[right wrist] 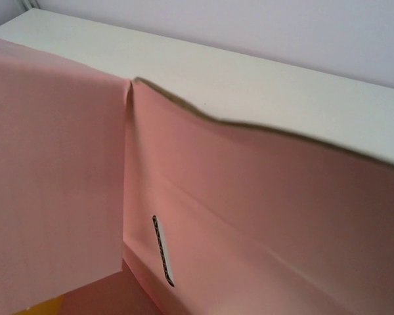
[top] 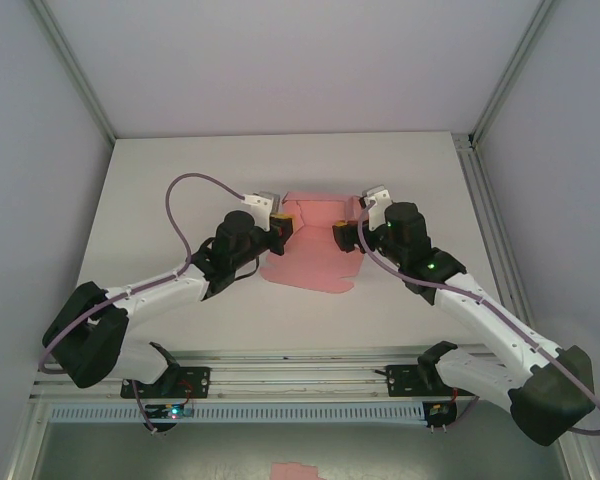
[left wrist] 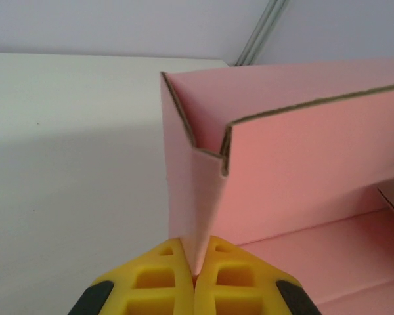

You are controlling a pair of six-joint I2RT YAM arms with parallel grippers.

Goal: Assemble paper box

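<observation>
Mid-table on white flat tabletop (top: 180, 170), half-folded pink thin-card paper box (top: 315, 215), long axis left-right between both arms, flat front panel (top: 310, 270) toward the bases. Left yellow-fingered two-finger gripper (left wrist: 196, 269) pinched shut on upright left end wall (left wrist: 190, 197) at its side edge; right gripper (top: 345, 236) spread wide just beside box's right end, contact unclear. Next fold probably at the right end, right arm nearer.

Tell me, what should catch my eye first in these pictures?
A pink box, half folded with its walls partly raised, sits in the middle of the white table. The left gripper has its yellow fingers pinched shut on one upright side wall of the box. The right gripper sits at the opposite end.
</observation>
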